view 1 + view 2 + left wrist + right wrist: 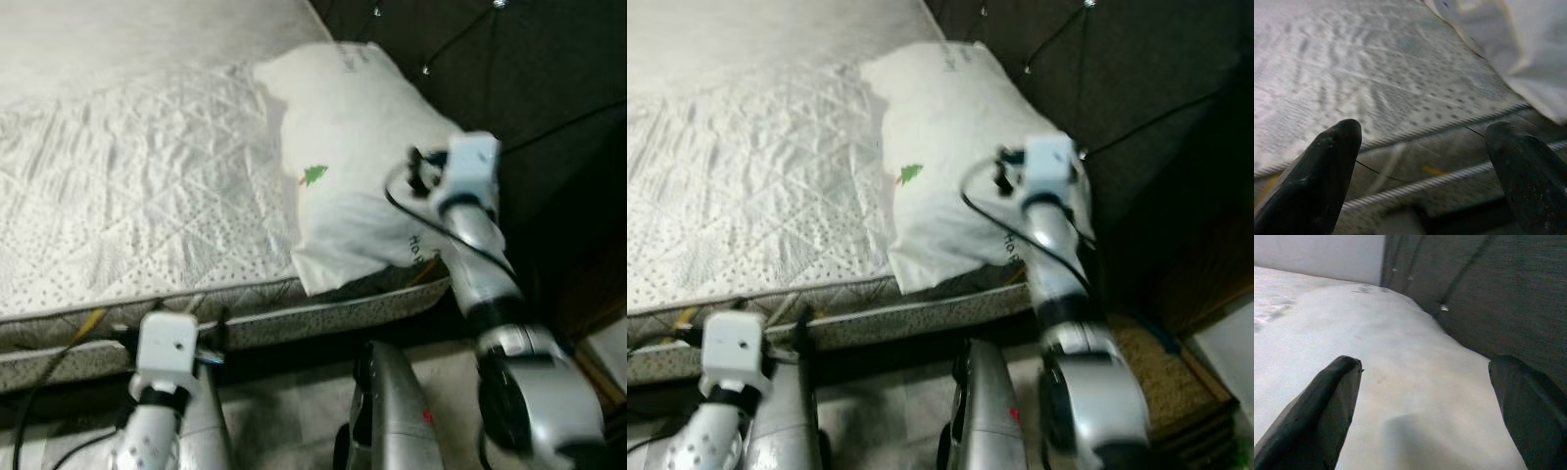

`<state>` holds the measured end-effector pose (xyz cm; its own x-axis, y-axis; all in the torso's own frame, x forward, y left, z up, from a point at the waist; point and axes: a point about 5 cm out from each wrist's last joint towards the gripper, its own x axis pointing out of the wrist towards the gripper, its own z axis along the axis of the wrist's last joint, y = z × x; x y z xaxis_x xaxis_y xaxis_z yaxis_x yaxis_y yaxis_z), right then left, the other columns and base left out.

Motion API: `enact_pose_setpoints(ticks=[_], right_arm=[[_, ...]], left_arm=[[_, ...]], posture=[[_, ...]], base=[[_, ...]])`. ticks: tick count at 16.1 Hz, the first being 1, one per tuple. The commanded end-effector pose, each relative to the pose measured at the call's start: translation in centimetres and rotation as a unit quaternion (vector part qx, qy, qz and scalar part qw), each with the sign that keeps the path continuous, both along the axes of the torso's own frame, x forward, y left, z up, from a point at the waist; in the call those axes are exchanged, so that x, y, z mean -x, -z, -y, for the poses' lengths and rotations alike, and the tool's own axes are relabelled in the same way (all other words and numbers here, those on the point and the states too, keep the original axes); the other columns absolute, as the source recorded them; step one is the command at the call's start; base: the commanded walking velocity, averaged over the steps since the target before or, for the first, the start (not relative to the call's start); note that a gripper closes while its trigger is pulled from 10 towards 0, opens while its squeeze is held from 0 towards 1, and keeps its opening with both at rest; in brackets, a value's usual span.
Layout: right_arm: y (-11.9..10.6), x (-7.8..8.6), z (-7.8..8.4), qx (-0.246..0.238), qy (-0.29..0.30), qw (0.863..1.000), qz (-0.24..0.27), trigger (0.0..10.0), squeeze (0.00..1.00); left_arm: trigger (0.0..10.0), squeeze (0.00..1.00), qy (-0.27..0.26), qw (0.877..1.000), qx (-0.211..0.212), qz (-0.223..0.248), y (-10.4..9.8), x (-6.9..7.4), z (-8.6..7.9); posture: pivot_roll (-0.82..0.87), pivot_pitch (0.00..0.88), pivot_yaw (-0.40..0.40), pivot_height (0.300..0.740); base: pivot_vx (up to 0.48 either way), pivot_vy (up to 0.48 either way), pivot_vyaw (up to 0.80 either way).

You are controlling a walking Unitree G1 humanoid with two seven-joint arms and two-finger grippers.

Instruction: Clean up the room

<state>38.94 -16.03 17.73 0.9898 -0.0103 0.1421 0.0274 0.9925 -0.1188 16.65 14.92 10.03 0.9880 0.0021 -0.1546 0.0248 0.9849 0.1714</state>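
Right wrist view: right pincer [1425,411] spread wide and empty, poised directly over white pillow [343,157] lying lengthwise beside dark headboard [529,69] at mattress [137,186] corner, nearer than open, empty left pincer [1420,171] at mattress edge.

Bedroom: mattress [127,196], pillow [343,147], dark tufted headboard [529,69].

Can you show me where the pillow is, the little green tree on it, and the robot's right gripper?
pillow [348,127]: left eye view, on its white middle.
green tree [314,175]: left eye view, on the small print itself.
right gripper [1427,396]: right wrist view, midway between its open black fingertips, over the pillow.
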Motion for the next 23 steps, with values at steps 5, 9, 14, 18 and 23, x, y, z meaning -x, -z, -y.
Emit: enact_pose_setpoints(ticks=[5,9,14,18,23], right_arm=[[0.0,-2.1,-3.4,-0.023,-0.003,0.993,-0.117,10.0,1.0],[7.0,0.4,-4.9,-0.069,-0.035,0.951,-0.301,10.0,1.0],[-3.5,-2.4,-6.4,-0.152,-0.143,0.977,-0.039,10.0,0.0],[-1.9,-0.8,-4.9,-0.118,-0.189,0.975,-0.003,10.0,0.0],[3.3,5.1,-2.7,-0.119,-0.167,0.979,-0.002,10.0,0.0]], left_arm=[[10.0,0.0,-0.008,1.0,0.011,-0.028,-0.8,1.9,0.1],[10.0,0.0,-0.012,1.0,0.007,-0.027,-0.9,1.2,0.1],[10.0,0.0,-0.012,1.0,-0.015,0.01,-1.3,-1.5,-0.7],[10.0,0.0,-0.031,0.999,-0.026,0.037,-1.0,-3.7,-1.3],[10.0,0.0,-0.059,0.995,-0.007,0.078,-1.6,-6.5,-2.4]], posture=[[0.18,0.257,-0.103,0.516],[0.19,0.23,-0.116,0.516],[0.17,0.122,-0.098,0.516],[0.12,0.02,-0.104,0.516],[0.05,0.0,-0.047,0.516]], base=[[0.0,0.0,0.0],[0.0,0.0,0.0],[0.0,0.0,0.0],[0.0,0.0,0.0],[0.0,0.0,0.0]])
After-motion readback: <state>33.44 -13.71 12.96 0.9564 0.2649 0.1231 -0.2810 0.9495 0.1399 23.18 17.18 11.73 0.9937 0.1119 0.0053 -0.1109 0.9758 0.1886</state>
